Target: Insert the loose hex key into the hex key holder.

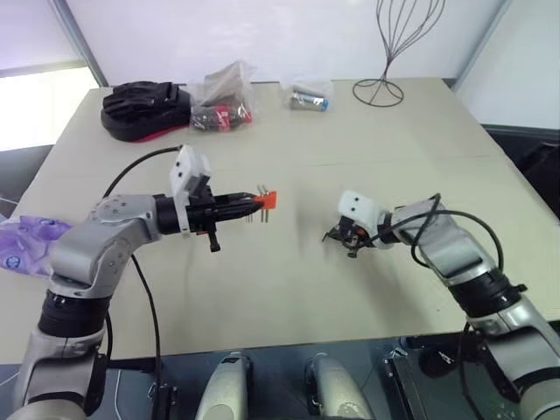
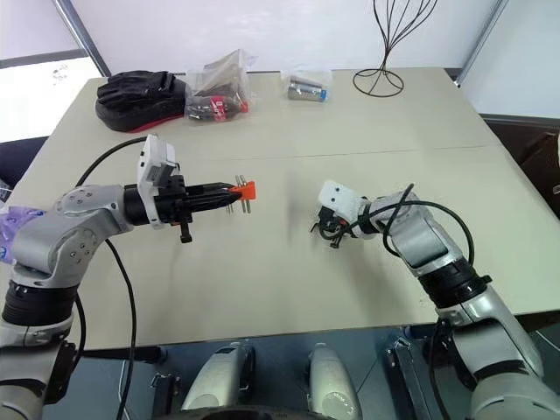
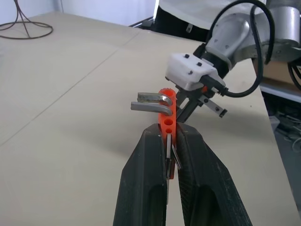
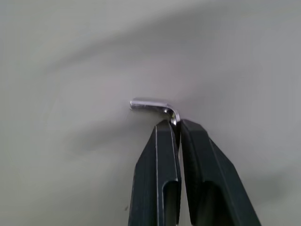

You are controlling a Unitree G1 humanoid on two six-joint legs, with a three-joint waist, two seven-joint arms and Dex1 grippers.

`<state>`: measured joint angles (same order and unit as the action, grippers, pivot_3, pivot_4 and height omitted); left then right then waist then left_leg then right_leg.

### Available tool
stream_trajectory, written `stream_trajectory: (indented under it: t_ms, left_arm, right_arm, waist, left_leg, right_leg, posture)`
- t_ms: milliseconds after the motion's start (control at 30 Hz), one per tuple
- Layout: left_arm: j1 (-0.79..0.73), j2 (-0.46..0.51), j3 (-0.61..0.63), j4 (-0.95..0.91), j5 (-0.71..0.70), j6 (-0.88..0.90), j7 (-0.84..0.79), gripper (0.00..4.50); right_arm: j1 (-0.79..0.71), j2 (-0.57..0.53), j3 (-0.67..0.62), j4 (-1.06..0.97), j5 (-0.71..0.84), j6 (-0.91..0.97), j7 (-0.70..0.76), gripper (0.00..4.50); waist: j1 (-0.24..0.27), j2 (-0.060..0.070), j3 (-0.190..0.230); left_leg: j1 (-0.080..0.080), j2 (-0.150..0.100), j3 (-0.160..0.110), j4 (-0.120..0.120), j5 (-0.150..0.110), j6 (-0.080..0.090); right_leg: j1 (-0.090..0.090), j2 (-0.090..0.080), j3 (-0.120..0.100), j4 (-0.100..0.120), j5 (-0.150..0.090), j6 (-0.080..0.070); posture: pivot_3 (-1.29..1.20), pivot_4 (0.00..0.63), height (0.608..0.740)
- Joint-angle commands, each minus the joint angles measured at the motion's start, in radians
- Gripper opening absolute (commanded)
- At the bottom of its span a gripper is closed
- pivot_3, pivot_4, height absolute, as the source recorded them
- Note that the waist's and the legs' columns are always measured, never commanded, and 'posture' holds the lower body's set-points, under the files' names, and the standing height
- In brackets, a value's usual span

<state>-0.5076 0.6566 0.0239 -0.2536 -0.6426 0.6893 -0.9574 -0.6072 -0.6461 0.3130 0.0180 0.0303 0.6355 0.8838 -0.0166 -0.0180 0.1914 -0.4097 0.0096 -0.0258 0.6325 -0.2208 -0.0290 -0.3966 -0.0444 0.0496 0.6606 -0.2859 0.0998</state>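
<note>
The right fingers point(image 4: 178, 126) pinch the loose key point(image 4: 153, 106) just at its bend — it could swivel. The left fingers point(image 3: 170, 141) clamp the orange holder point(image 3: 168, 113); misaligned, it jams.

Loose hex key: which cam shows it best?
Right wrist view: the loose hex key sits close up, its bend pinched between the right hand fingertips. In the eye views and the left wrist view it is too small to make out at that hand.

table point(image 1: 289, 289): beige, seamed top | wall point(image 1: 262, 35): white, behind | window point(image 1: 35, 105): bright, at left
</note>
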Motion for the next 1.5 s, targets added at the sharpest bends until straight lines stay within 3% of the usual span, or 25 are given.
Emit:
stream_trajectory:
  t_ms: [33,333,533,767,1000,1500]
  left_arm:
    - [-0.025,0.003,0.014,-0.006,-0.004,-0.019,-0.011,0.00]
    - [-0.046,-0.029,0.004,0.006,0.007,-0.026,0.017,0.00]
    - [-0.062,-0.056,0.018,0.027,0.017,-0.036,0.048,0.00]
    - [-0.093,-0.061,0.017,0.039,0.023,-0.043,0.055,0.00]
    - [-0.105,-0.061,0.023,0.039,0.016,-0.039,0.057,0.00]
    - [-0.109,-0.065,0.020,0.052,0.019,-0.043,0.053,0.00]
  right_arm:
    - [-0.028,0.081,-0.186,-0.011,0.061,-0.073,-0.140,0.07]
    - [-0.124,0.358,-0.523,-0.206,0.411,0.039,-0.349,0.07]
    - [-0.100,0.488,-0.554,-0.334,0.713,0.126,-0.324,0.07]
    - [-0.080,0.512,-0.467,-0.321,0.710,0.059,-0.326,0.07]
    - [-0.044,0.515,-0.350,-0.252,0.551,-0.115,-0.325,0.07]
    - [-0.056,0.536,-0.320,-0.239,0.526,-0.180,-0.354,0.07]
  waist:
    - [-0.004,0.001,0.000]
    - [-0.001,0.001,0.001]
    - [-0.001,0.001,0.001]
    - [-0.003,0.001,0.001]
    - [-0.004,0.001,0.001]
    - [-0.003,0.001,0.001]
  left_leg:
    - [-0.001,0.000,0.001,0.000,0.000,0.000]
    - [-0.001,0.001,0.000,-0.002,0.000,0.000]
    - [-0.001,0.001,0.000,-0.002,0.000,0.000]
    - [-0.001,0.001,0.000,-0.002,0.000,0.000]
    - [-0.001,0.001,0.000,-0.003,0.000,0.000]
    - [-0.001,0.001,0.000,-0.003,0.000,0.000]
  right_leg:
    - [-0.001,0.000,0.001,0.000,0.000,0.000]
    - [-0.002,0.001,0.000,0.001,0.000,0.000]
    - [-0.002,0.000,0.000,0.001,0.000,0.000]
    - [-0.003,0.000,0.000,0.001,0.000,0.000]
    - [-0.003,0.001,0.000,0.001,0.000,0.000]
    - [-0.003,0.000,0.000,0.001,0.000,0.000]
  posture:
    - [0.00,0.150,0.740]
    - [0.00,0.150,0.740]
    - [0.00,0.150,0.740]
    - [0.00,0.150,0.740]
    - [0.00,0.150,0.740]
    - [0.00,0.150,0.740]
